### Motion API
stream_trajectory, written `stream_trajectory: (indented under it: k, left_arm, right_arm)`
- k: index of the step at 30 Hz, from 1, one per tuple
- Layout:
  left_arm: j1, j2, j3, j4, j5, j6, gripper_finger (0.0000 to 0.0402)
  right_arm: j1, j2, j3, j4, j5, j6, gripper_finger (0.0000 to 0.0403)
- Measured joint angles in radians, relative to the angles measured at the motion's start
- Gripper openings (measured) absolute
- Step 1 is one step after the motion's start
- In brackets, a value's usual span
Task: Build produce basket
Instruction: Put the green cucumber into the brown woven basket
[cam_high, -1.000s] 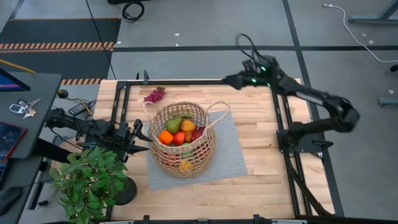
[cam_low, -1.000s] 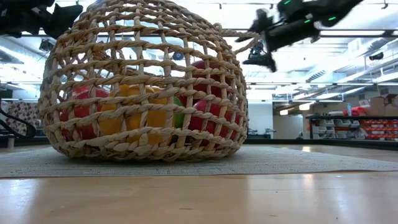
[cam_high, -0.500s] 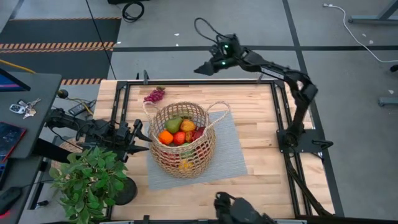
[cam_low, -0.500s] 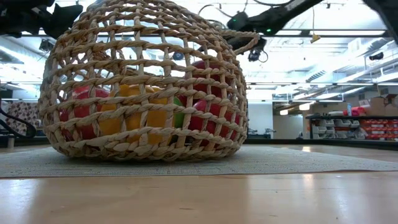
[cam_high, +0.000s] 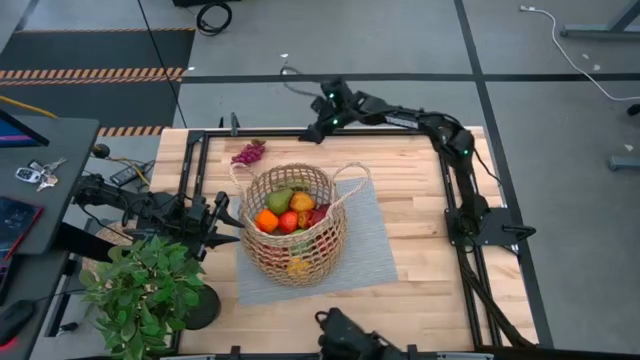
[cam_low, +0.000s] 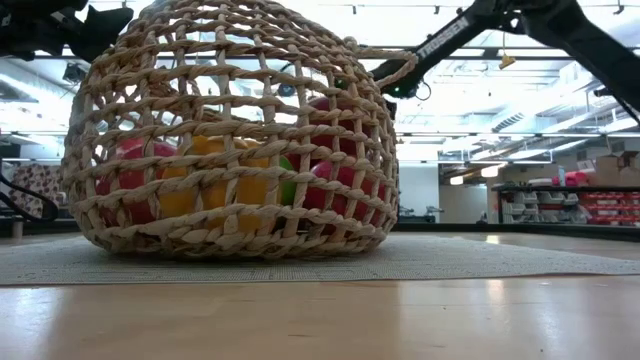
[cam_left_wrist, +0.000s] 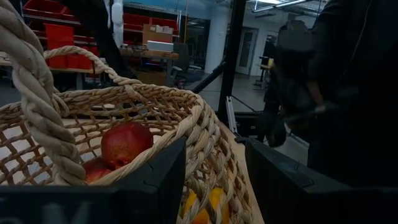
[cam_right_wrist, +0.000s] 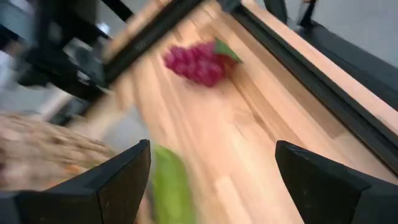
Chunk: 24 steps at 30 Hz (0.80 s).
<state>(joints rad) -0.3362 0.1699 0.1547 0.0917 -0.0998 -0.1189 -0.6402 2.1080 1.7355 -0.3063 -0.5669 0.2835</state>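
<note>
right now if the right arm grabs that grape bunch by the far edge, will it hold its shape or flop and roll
The grape bunch looks like one lumpy moulded cluster, so it probably stays stiff rather than flopping. Its bumpy, irregular shape lying flat on the table suggests little rolling. It seems small and likely light; the right end effector, open, should span it.

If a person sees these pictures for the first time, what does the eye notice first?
First comes the big wicker basket on the grey mat at the table's middle, filled with bright produce. Next, the purple grape bunch lying alone on the wood beyond it, with the open right gripper near the far edge.
</note>
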Motion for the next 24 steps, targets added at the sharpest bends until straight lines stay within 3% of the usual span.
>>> stream_trajectory:
  k: [7, 14, 24]
  left_arm:
    - [0.0, 0.0, 0.0, 0.0, 0.0, 0.0, 0.0172]
    - [0.0, 0.0, 0.0, 0.0, 0.0, 0.0, 0.0172]
    - [0.0, 0.0, 0.0, 0.0, 0.0, 0.0, 0.0172]
  right_arm:
    - [0.063, 0.062, 0.0, -0.008, 0.154, -0.087, 0.0347]
    - [0.092, 0.111, 0.0, -0.01, 0.405, -0.225, 0.0347]
    - [0.149, 0.167, 0.0, 0.013, 0.268, -0.321, 0.0348]
